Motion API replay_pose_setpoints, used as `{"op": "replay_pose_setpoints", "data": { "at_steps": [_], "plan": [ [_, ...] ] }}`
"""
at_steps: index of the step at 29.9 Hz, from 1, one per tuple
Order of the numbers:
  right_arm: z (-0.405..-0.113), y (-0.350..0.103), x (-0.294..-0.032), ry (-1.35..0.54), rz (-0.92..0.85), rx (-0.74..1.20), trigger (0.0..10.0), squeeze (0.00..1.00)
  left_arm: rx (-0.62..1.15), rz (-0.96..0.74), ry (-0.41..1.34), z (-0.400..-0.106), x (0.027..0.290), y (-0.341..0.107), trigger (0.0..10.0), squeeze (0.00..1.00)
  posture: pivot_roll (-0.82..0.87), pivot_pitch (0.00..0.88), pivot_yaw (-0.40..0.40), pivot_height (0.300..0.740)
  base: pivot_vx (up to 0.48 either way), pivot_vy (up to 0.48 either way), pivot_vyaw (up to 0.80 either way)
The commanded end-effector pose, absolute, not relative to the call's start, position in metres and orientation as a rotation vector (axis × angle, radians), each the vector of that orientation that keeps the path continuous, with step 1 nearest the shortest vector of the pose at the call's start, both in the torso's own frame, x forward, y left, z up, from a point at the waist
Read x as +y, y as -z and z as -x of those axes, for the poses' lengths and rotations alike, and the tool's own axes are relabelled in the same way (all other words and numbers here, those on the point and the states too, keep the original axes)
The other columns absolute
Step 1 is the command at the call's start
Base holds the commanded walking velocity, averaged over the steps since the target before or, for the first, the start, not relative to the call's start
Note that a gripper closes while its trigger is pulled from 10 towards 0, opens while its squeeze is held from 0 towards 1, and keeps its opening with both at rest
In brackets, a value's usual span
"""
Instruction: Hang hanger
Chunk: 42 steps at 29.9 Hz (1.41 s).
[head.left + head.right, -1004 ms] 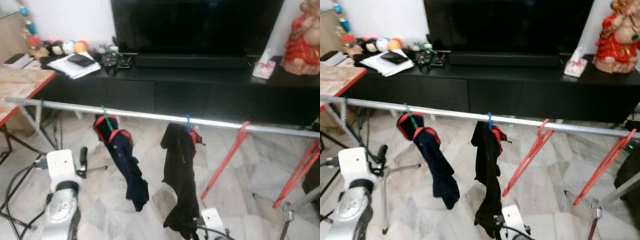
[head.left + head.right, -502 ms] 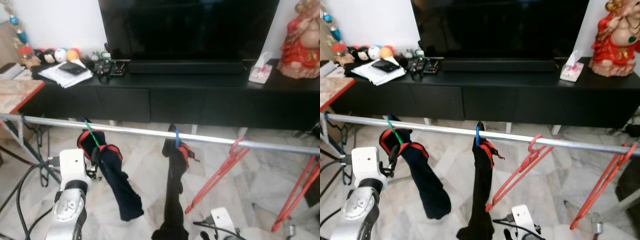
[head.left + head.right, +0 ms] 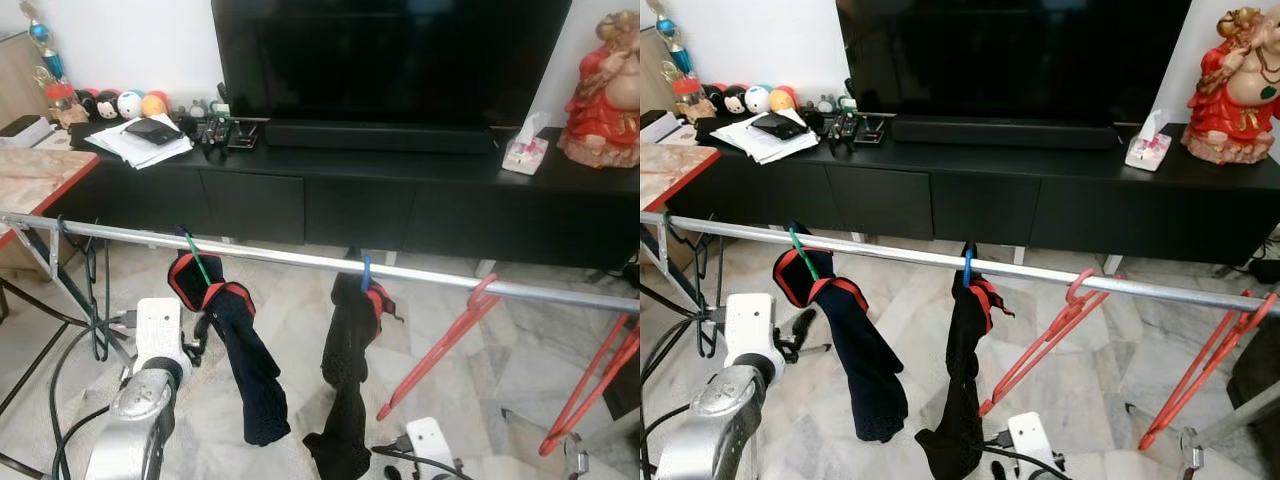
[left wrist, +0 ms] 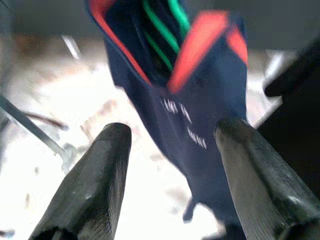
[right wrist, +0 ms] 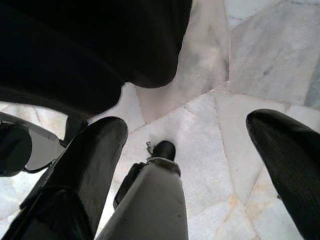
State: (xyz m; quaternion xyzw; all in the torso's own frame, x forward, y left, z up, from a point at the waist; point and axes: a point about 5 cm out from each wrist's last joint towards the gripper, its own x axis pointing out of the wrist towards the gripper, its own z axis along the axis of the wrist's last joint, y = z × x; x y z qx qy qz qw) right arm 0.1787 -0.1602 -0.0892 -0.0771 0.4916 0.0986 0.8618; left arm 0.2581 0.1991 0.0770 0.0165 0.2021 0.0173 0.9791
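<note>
A silver rail (image 3: 300,260) runs across in front of me. From it hangs a green hanger (image 3: 197,262) carrying a navy garment with red trim (image 3: 240,360). A blue hanger (image 3: 366,272) next to it holds a black garment (image 3: 350,370). Two bare red hangers (image 3: 445,345) (image 3: 590,375) hang further right. My left gripper (image 3: 200,335) is open just left of the navy garment, which the left wrist view shows beyond the fingers (image 4: 95,180). My right gripper (image 5: 185,130) is open low, just right of the black garment's lower end, above the floor.
Behind the rail, a long black TV console (image 3: 400,190) carries a large TV (image 3: 390,60), a red statue (image 3: 605,90), a tissue box (image 3: 523,150) and papers (image 3: 140,140). A red-edged wooden table (image 3: 30,180) stands at left. Cables and the rail's stand legs (image 3: 60,270) cross the marble floor.
The camera has shifted and steadied. The black garment still bunches near its lower end. My left gripper stays beside the navy garment.
</note>
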Motion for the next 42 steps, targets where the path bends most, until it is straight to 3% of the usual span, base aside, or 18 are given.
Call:
{"op": "replay_pose_setpoints", "data": {
  "at_steps": [1,7,28,42],
  "plan": [
    [-0.182,0.088,-0.161,-0.206,0.174,1.027,10.0,0.00,0.432,-0.035,-0.007,-0.261,0.200,-0.077,10.0,0.00,-0.07,0.000,0.010,0.740,0.000,0.000,0.00],
    [-0.180,0.089,-0.161,-0.207,0.174,1.030,10.0,0.00,0.452,0.046,0.035,-0.269,0.198,-0.085,10.0,0.00,-0.07,0.000,0.008,0.740,0.000,0.000,0.00],
    [-0.178,0.089,-0.167,-0.195,0.176,1.033,10.0,0.00,0.408,0.008,0.204,-0.275,0.185,-0.114,10.0,0.00,-0.08,0.000,0.014,0.740,0.000,0.000,0.00],
    [-0.180,0.089,-0.157,-0.214,0.162,1.018,10.0,0.00,0.555,-0.075,0.004,-0.269,0.210,-0.087,10.0,0.00,-0.08,0.000,0.018,0.740,0.000,0.000,0.00]
  ]
}}
